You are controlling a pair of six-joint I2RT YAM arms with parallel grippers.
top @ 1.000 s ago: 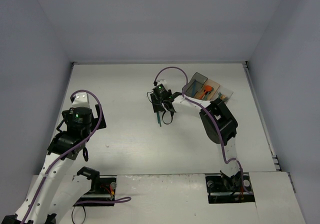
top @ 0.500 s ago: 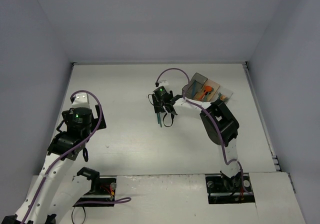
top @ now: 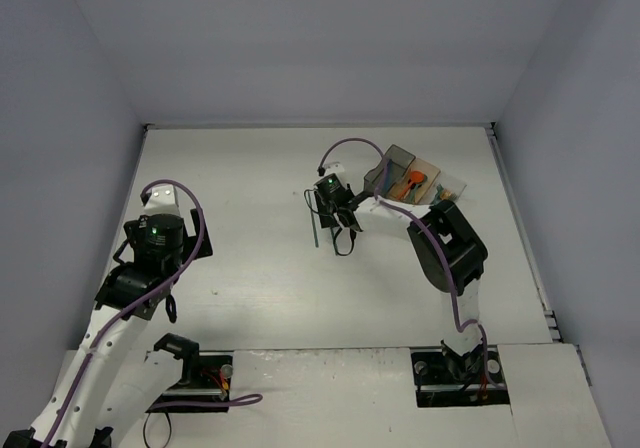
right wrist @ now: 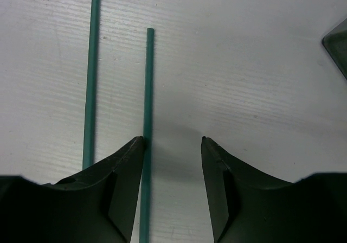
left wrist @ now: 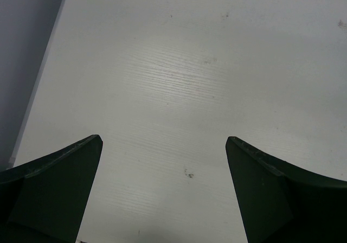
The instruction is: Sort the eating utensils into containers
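My right gripper [top: 338, 234] is open and low over the table, left of the containers. In the right wrist view, one slim teal utensil handle [right wrist: 146, 91] lies between its fingers, against the inner edge of the left finger [right wrist: 122, 172]. A second teal handle [right wrist: 92, 64] lies parallel, outside that finger. The top view shows a teal utensil [top: 314, 230] beside the gripper. The dark grey bin [top: 397, 164], the orange-tan bin [top: 419, 179] and the clear bin [top: 448, 190] stand in a row at the back right, with orange utensils inside. My left gripper [left wrist: 164, 140] is open and empty over bare table.
A corner of the dark grey bin [right wrist: 339, 42] shows at the right edge of the right wrist view. Grey walls close the table at the back and both sides. The left arm [top: 150, 243] is folded at the near left.
My right gripper has shifted a little right and turned; the teal utensil beside it now lies straighter. The left arm has not moved.
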